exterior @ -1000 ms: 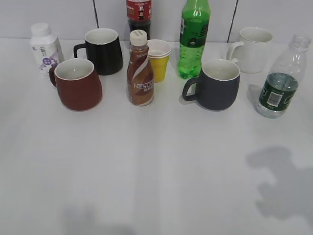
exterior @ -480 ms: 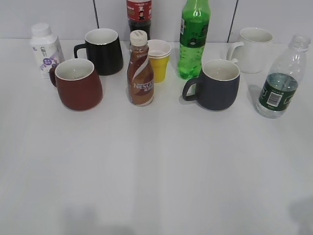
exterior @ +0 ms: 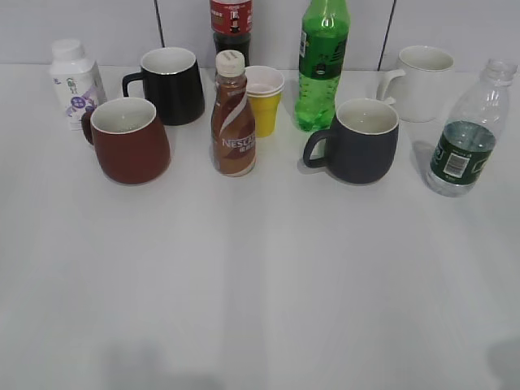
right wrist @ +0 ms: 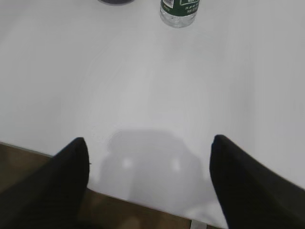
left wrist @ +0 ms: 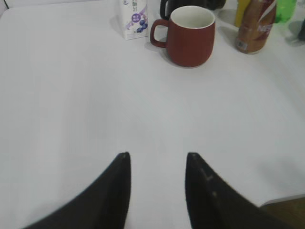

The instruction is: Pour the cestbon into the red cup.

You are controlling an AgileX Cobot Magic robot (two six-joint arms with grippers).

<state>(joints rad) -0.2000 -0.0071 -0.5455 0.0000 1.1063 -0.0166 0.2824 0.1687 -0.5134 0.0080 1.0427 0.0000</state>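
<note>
The cestbon [exterior: 470, 134], a clear ribbed bottle with a dark green label, stands upright at the table's right edge; its base shows at the top of the right wrist view [right wrist: 179, 10]. The red cup [exterior: 128, 139] stands upright at the left, white inside, and shows in the left wrist view [left wrist: 189, 34]. Neither gripper shows in the exterior view. My left gripper [left wrist: 157, 155] is open and empty above bare table, well short of the red cup. My right gripper [right wrist: 149, 140] is wide open and empty over the table's front edge, far from the cestbon.
A black mug [exterior: 171, 84], a brown Nescafe bottle [exterior: 232, 118], a yellow paper cup [exterior: 264, 99], a green soda bottle [exterior: 320, 65], a dark grey mug [exterior: 361, 141], a white mug [exterior: 422, 81] and a white milk bottle [exterior: 75, 80] stand in a row at the back.
The arm's shadow at the lower right of the table has mostly withdrawn out of view. The objects have not moved.
</note>
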